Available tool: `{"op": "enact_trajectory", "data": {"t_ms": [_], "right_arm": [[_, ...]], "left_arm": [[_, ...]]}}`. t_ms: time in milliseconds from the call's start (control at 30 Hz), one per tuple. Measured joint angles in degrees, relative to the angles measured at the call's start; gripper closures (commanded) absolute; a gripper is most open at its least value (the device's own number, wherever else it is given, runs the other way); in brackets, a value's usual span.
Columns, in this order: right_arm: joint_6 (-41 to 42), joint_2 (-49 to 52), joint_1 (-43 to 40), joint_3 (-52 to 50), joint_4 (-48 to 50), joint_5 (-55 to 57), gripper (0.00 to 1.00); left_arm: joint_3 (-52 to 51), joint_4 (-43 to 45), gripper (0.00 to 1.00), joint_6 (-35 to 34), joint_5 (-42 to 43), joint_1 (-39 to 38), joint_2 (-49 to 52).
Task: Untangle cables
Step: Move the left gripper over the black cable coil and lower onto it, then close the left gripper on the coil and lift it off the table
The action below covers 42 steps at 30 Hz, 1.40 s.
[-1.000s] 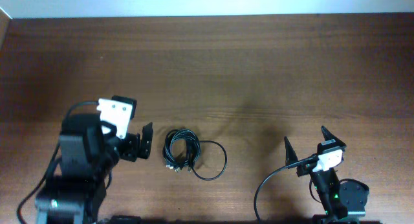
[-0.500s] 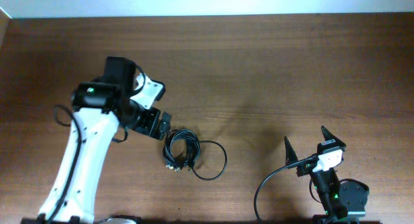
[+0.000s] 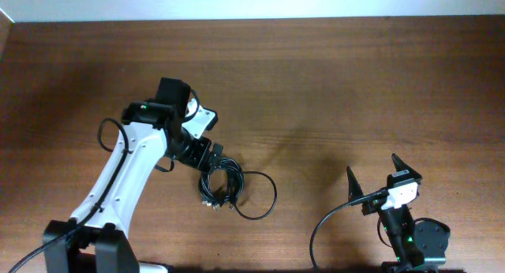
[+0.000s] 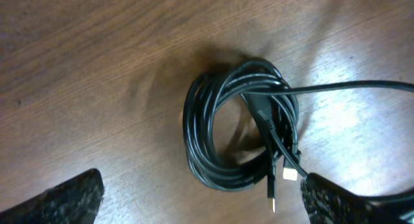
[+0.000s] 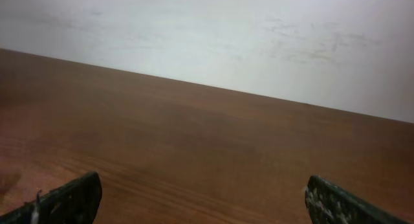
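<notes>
Now left end effector (image 3: 211, 159) above cables (image 3: 221, 184), jaws apart.
Spread to straddle them; right end effector (image 3: 373, 169) idle, apart too.

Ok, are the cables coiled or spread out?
Mostly coiled: the cables sit wound in a tight ring, one strand trailing off in a loose loop.

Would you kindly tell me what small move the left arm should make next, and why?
Probably lower the open left gripper onto the coiled cables and close: the bundle lies just ahead, between its jaws, not yet gripped. The right gripper is open, apart.
</notes>
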Motion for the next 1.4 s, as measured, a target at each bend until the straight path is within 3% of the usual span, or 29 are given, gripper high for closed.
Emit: {"op": "enact_trajectory", "data": {"t_ms": [533,1100,1167,1200,1267,1300,1333,1367,1400], "right_arm": [[0.04,0.0,0.0,0.0,0.0,0.0,0.01],[0.04,0.0,0.0,0.0,0.0,0.0,0.01],[0.04,0.0,0.0,0.0,0.0,0.0,0.01],[0.0,0.0,0.0,0.0,0.0,0.02,0.01],[0.02,0.0,0.0,0.0,0.0,0.0,0.01],[0.02,0.0,0.0,0.0,0.0,0.0,0.01],[0.04,0.0,0.0,0.0,0.0,0.0,0.01],[0.02,0.0,0.0,0.0,0.0,0.0,0.01],[0.02,0.0,0.0,0.0,0.0,0.0,0.01]], "left_arm": [[-13.27,14.86,0.01,-0.63,0.0,0.0,1.2],[-15.65,16.57,0.02,-0.61,0.0,0.0,4.83],[-15.98,16.85,0.12,-0.61,0.0,0.0,6.36],[-16.09,16.98,0.3,-0.72,0.0,0.0,6.45],[-16.17,17.51,0.51,-1.09,-0.02,0.0,6.49],[-16.17,17.59,0.78,-1.22,0.0,0.0,6.49],[-16.17,17.59,0.91,-1.27,0.0,0.0,6.49],[-16.17,17.59,1.0,-1.44,0.0,0.0,6.49],[-16.17,17.66,1.0,-1.44,0.09,-0.02,6.49]]}}
